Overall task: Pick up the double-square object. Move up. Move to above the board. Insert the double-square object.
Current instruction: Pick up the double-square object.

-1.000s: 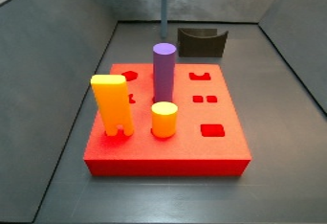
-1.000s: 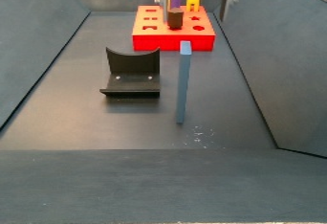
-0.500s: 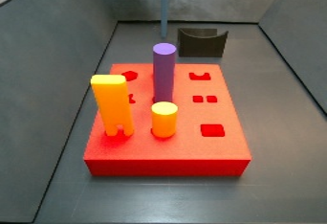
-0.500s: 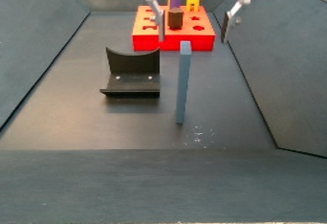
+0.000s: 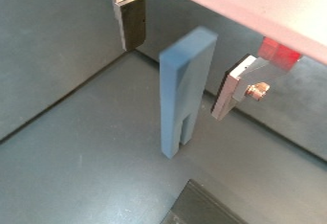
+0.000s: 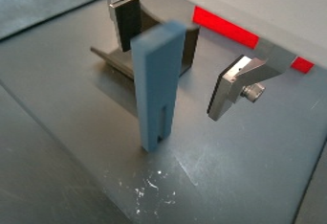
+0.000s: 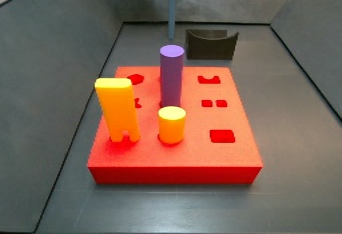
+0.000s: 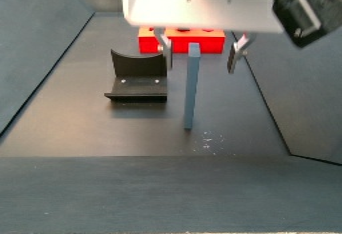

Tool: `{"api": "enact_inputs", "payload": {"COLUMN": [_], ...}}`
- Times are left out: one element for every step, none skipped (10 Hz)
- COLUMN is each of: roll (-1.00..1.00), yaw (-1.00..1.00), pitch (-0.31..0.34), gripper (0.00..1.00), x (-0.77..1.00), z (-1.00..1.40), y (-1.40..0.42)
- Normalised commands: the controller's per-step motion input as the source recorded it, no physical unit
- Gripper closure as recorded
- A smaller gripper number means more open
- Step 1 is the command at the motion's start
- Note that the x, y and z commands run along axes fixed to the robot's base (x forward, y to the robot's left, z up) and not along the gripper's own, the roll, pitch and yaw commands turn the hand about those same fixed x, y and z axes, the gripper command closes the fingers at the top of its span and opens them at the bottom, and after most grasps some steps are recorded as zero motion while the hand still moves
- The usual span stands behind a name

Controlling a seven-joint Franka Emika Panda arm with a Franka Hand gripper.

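On the floor, beyond the board: the double-square object (image 8: 195, 86) stands upright by itself, its split end down, well apart from the board (image 7: 174, 128).
Claw: I see the claw (image 5: 183, 60) straddling the top of the blue-grey piece, fingers (image 6: 235, 87) spread with a clear gap on each side, so nothing is clamped yet.
Why this pose: I judge the plates are set either side of the broad faces so that closing will grip it square and keep the legs pointing down for the insertion.
Fixture: the fixture (image 8: 136, 75) sits just beside the piece, on the floor, not touching it.
Board contents: in a side view I see a purple cylinder (image 7: 171, 72), an orange two-legged block (image 7: 116, 109) and a short yellow-orange cylinder (image 7: 171, 125) already standing in it; several holes (image 7: 213, 104) are free.
Step in hand: picking up, as I judge it; the claw is at the piece but the grasp is not made.
Risk: the piece is tall and thin, and an uneven close could tip it.
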Motion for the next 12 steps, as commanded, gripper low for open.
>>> {"api": "enact_inputs", "payload": {"roll": [-0.13,0.00,0.00,0.00,0.00,0.00,0.00,0.00,0.00,0.00,0.00,0.00], "yaw": [0.00,0.00,0.00,0.00,0.00,0.00,0.00,0.00,0.00,0.00,0.00,0.00], "pitch": [-0.064,-0.024,-0.006,0.000,0.000,0.000,0.000,0.000,0.000,0.000,0.000,0.000], "gripper": [0.00,0.00,0.00,1.00,1.00,1.00,1.00,1.00,1.00,1.00,1.00,1.00], "x": [0.00,0.00,0.00,0.00,0.00,0.00,0.00,0.00,0.00,0.00,0.00,0.00], "z": [-0.19,-0.09,0.00,0.00,0.00,0.00,0.00,0.00,0.00,0.00,0.00,0.00], "y": [0.02,0.04,0.00,0.00,0.00,0.00,0.00,0.00,0.00,0.00,0.00,0.00]}}
